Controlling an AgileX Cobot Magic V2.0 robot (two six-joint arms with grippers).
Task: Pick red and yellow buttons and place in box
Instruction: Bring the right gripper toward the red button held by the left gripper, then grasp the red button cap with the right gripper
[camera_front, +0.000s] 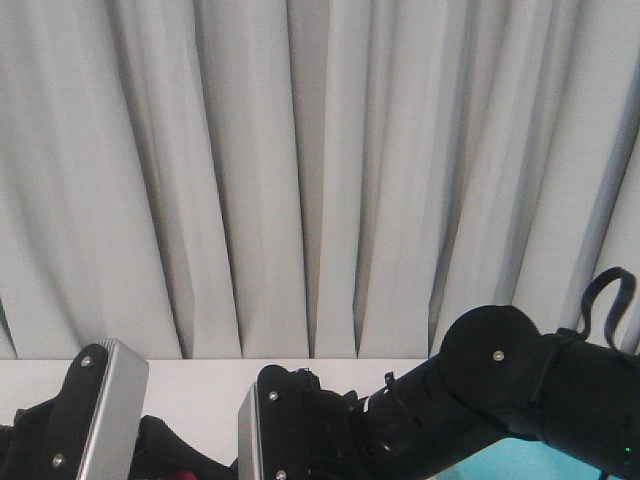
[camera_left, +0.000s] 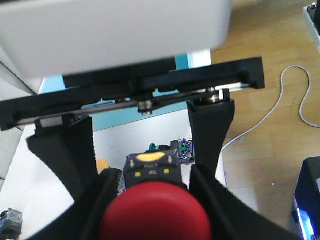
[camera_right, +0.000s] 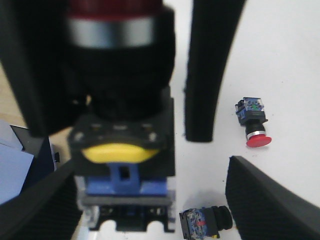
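My left gripper (camera_left: 154, 172) is shut on a big red domed button (camera_left: 155, 215), its black body with a yellow mark pointing away from the camera. In the right wrist view the same red button (camera_right: 120, 75) hangs body-first between the fingertips of my right gripper (camera_right: 150, 200), which is open wide and apart from it. A yellow-orange button (camera_left: 102, 165) shows partly behind a finger. A smaller red-capped button (camera_right: 257, 140) lies on the white table. A strip of the turquoise box (camera_left: 120, 112) shows beyond the grippers, and a corner of the box (camera_front: 540, 462) shows under the right arm.
A green-capped button (camera_left: 150, 146) and a blue-bodied switch (camera_left: 185, 147) lie on the white table (camera_right: 280, 60). A black-capped switch (camera_right: 205, 222) lies near my right fingers. A white cable (camera_left: 295, 95) runs over the wooden floor past the table edge. Curtains (camera_front: 320, 170) fill the front view.
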